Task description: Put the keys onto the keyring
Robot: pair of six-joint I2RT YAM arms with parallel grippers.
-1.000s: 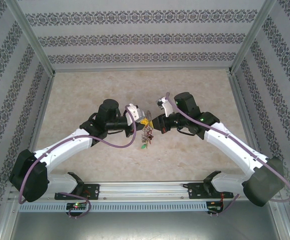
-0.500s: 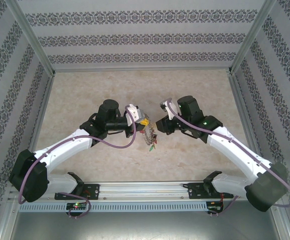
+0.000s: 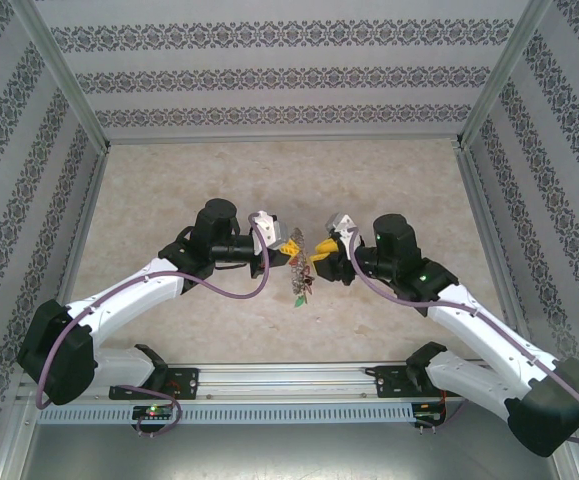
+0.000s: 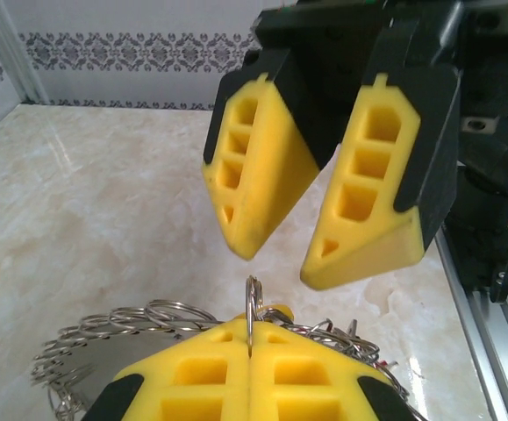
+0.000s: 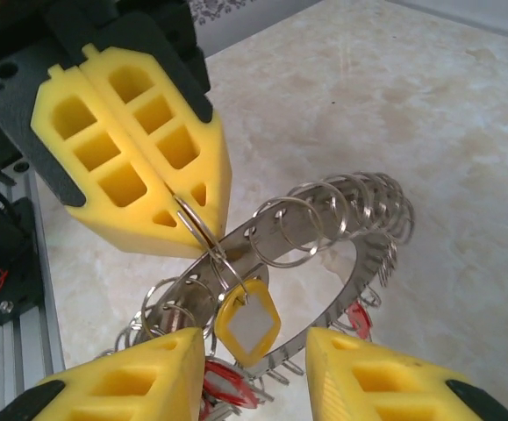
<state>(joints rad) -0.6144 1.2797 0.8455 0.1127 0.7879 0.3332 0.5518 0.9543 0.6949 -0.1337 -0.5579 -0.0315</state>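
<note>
Dangling keyring (image 5: 315, 228) seems pinched between left jaws.

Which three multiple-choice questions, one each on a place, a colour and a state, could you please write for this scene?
1. Where is the keyring?
A. At the left gripper's fingertips
B. Lying flat on the table
C. Clamped inside the right gripper

2. What colour is the tag nearest the right gripper?
A. Blue
B. Yellow
C. Black

3. How do the right gripper's jaws stand?
A. Shut on a tag
B. Shut on nothing
C. Open

Answers:
1 A: the left gripper's closed fingers pinch a small ring on it.
2 B: the right wrist view shows a yellow frame around a white insert.
3 C: a clear gap parts its fingers.
</note>
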